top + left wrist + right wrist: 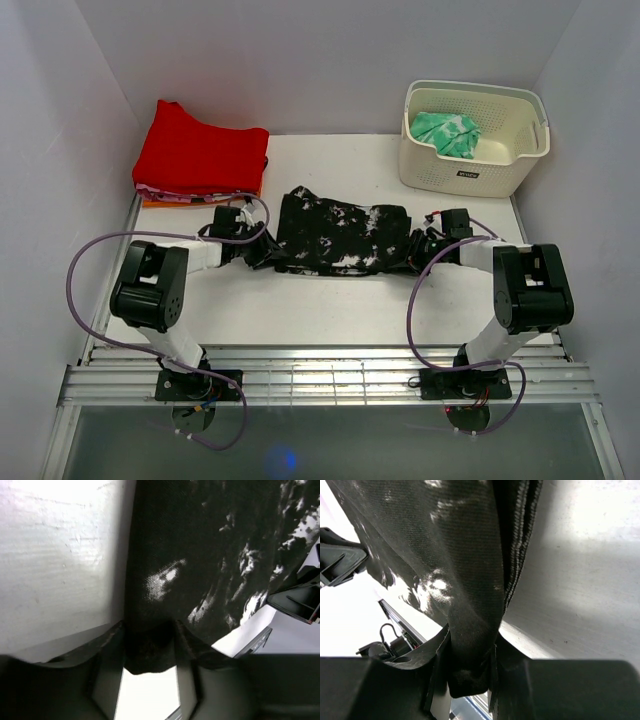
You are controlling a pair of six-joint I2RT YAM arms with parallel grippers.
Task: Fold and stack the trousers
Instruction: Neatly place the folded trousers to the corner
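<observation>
The trousers [340,235] lie mid-worktop [330,310], spread left to right between both arms; the left tool [247,247] has their left end filling the gap between its jaws, a hold on what looks like only a short lip of cloth; the right tool [418,250] is pinched narrow on a thicker bunch at the right end. The cloth is thin and slack, so pulling the arms apart could tug that lip free; the left side would drop and the fold skew; the right pinch may also miss inner layers.
</observation>
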